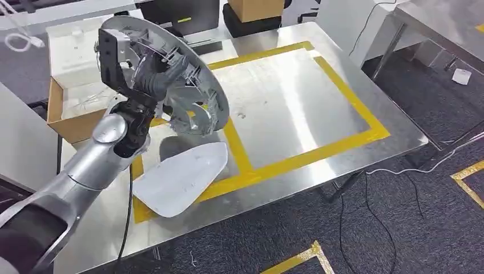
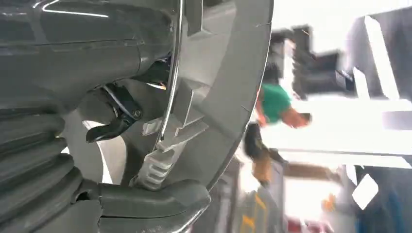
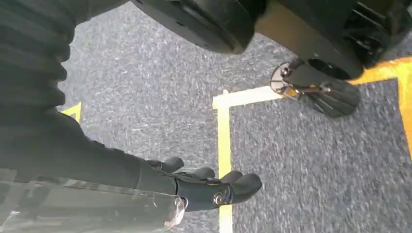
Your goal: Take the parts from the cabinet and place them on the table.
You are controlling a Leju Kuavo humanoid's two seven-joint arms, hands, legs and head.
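**Round grey part held above the table by the left hand**

The round grey part (image 1: 171, 80) is in the air over the left side of the steel table (image 1: 342, 85), tilted so that its ribbed inner side faces the camera. The left hand (image 1: 153, 80) grasps it from this inner side: the dark fingers (image 1: 171, 71) reach into the ribs near the middle of the disc and are bent around them. In the left wrist view the thick grey thumb (image 2: 155, 199) lies against the rim of the part (image 2: 214, 97), and a thin metal-looking edge runs along the disc.

The part is a flat disc, light grey, with many small ribs and clips on the inner side.

Below it, on the near left of the table, lies a white flat part (image 1: 182, 177) with one pointed end; it overlaps the yellow tape (image 1: 297, 160) that marks a rectangle on the table. An open cardboard box (image 1: 63, 108) stands at the far left, just beside the table.

The right hand (image 3: 204, 187) hangs over grey carpet (image 3: 316, 170); its fingers are loosely curled and hold nothing.
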